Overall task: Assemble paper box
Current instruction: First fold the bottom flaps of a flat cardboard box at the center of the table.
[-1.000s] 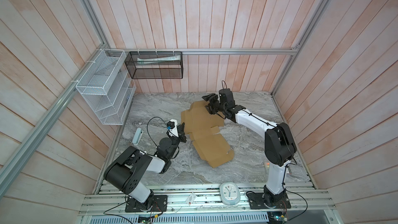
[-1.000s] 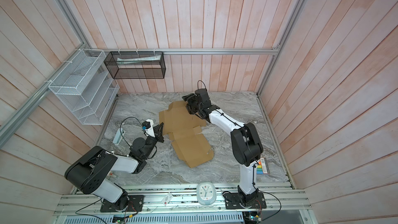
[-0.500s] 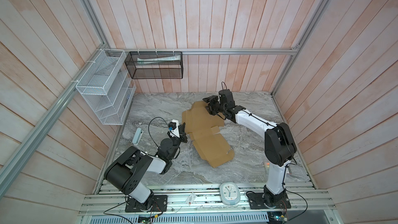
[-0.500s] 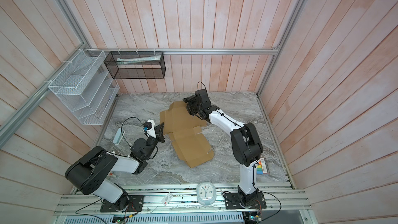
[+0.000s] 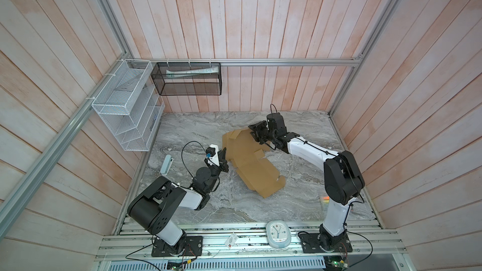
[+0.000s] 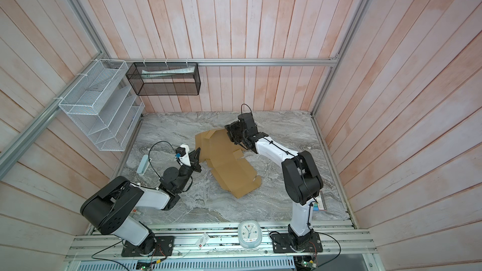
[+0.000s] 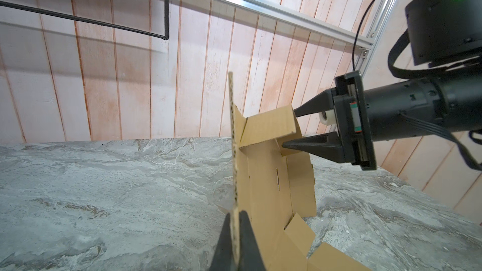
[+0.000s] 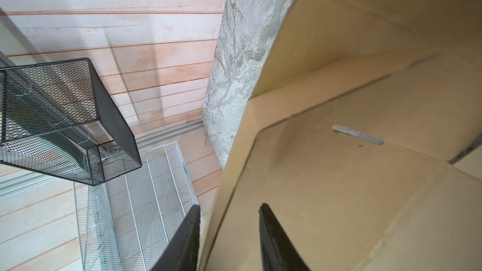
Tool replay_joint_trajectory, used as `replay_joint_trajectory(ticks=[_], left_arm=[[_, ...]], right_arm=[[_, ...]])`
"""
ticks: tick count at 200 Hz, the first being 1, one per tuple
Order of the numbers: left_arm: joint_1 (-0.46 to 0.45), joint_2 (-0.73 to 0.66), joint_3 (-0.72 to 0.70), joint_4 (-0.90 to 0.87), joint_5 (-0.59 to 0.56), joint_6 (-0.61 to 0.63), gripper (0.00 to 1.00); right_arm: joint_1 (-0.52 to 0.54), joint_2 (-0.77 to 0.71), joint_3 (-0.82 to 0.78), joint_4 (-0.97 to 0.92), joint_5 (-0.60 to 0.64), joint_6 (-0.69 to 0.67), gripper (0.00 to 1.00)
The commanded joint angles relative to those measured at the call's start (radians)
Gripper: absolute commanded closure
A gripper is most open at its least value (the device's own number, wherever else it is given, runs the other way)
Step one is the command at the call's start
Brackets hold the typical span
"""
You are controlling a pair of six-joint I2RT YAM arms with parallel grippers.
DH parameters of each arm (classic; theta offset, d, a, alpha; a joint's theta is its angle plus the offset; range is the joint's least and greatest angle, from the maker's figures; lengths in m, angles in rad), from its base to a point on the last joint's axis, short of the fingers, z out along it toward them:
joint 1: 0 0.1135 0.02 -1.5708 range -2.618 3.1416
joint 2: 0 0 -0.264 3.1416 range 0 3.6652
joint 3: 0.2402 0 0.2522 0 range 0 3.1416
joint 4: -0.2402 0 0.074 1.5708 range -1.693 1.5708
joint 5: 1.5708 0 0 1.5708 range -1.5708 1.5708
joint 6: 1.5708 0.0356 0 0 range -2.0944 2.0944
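Observation:
The paper box (image 5: 250,162) is a brown die-cut cardboard sheet, partly flat on the marble table in both top views (image 6: 224,160). My left gripper (image 5: 223,152) (image 6: 197,152) is shut on the edge of its left flap, which stands upright in the left wrist view between the black fingers (image 7: 236,213). My right gripper (image 5: 257,136) (image 6: 230,134) is at the far end flap. Its jaws stand apart, one on each side of that raised flap (image 7: 289,129). In the right wrist view the flap's edge (image 8: 234,168) runs between the fingertips of the gripper (image 8: 229,205).
A white wire rack (image 5: 125,105) and a black mesh basket (image 5: 187,79) hang on the walls at the back left. A pale blue object (image 5: 167,164) lies on the table's left side. A clock (image 5: 277,233) rests on the front rail.
The right gripper's jaws have drawn closer together around the far flap. The left gripper keeps its hold, and the cardboard has bent, its far end coming down and toward the front.

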Motion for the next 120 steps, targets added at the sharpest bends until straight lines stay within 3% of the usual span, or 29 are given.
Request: replay_joint_trajectory(ticks=[1,120], left_arm=[[-0.022,-0.009,0.005,0.034,0.022,0.024,1.0],[-0.042,-0.006,-0.008,-0.016,-0.004,0.005,1.0]], right_arm=[[0.001,-0.025,-0.01,0.027,0.018,0.006,0.63],[-0.007,-0.034,-0.019,0.048,0.035,-0.019,0.93]])
